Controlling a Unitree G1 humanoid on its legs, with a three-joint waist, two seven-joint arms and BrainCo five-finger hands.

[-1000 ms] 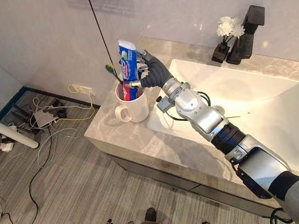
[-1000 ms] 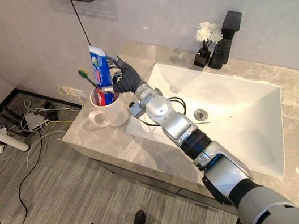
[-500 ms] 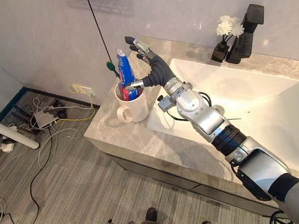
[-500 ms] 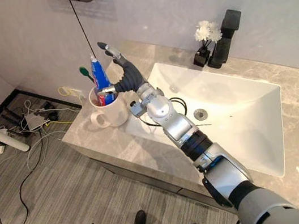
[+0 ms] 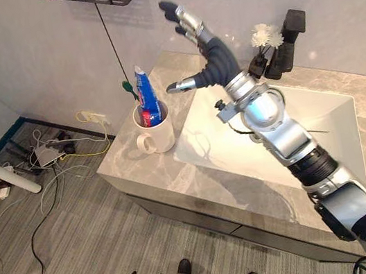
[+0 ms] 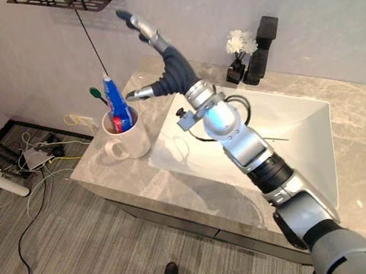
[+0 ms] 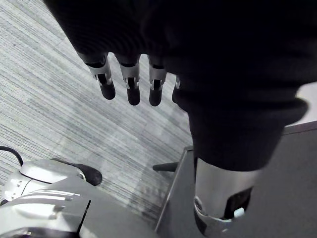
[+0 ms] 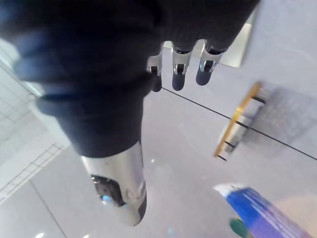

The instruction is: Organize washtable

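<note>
At the upper centre of the left eye view, the fingers [image 5: 186, 18] of the right hand [image 5: 217, 68] are splayed straight and apart, tips toward the top of the frame, with the thumb [image 5: 181, 85] stuck out level toward the left; nothing lies between them, so the hand is released and empty. Its own wrist view agrees, with straight fingers against bare wall.

Just left of the thumb tip and a little lower stands the toothpaste tube [image 5: 147, 101], apart from the hand. Its long axis is near upright, with the crimped end up and tipped slightly toward the frame's left and the lower end down in the white mug [image 5: 158, 133]. A green-headed toothbrush [image 5: 131, 89] leans in the same mug on the tube's left side. The mug sits on the grey stone counter [image 5: 147, 174], just beside the left edge of the white basin [image 5: 321, 121].

I judge the tube as placed and this hand as free. Should the tube need straightening, the reach runs down and left from the thumb, along that upright axis.

The right hand is by far the nearer. The left hand [image 7: 132, 87] hangs low over the floor with fingers relaxed and holding nothing, well apart from the counter. A black faucet [image 5: 287, 42] and small white flowers [image 5: 263, 35] stand at the basin's far edge.
</note>
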